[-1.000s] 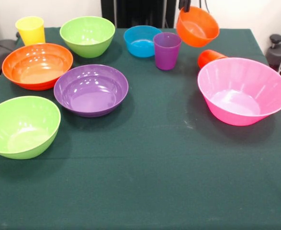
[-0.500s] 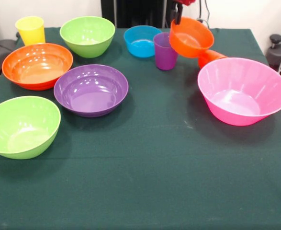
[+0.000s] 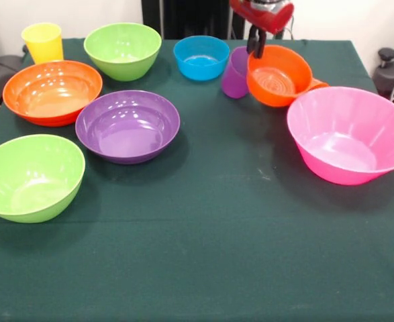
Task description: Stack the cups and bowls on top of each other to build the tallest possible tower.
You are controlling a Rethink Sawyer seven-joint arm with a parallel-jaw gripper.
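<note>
seven bowls and three cups on the green tablecloth [image 3: 217, 235]. largest first: the pink bowl [image 3: 351, 134], right of and nearer the camera than the fingers; the big orange bowl [image 3: 52, 92], purple bowl [image 3: 127, 125] and two green bowls [image 3: 30, 176] [image 3: 123, 50], all far left; the blue bowl [image 3: 201, 58], just left. the gripper [image 3: 256, 44] is clamped on the far rim of the small orange bowl [image 3: 278, 75] — directly below the fingers. the purple cup [image 3: 235, 72] touches that bowl's left side; an orange cup [image 3: 317, 84] peeks from behind it; the yellow cup [image 3: 42, 41] stands far left.
</note>
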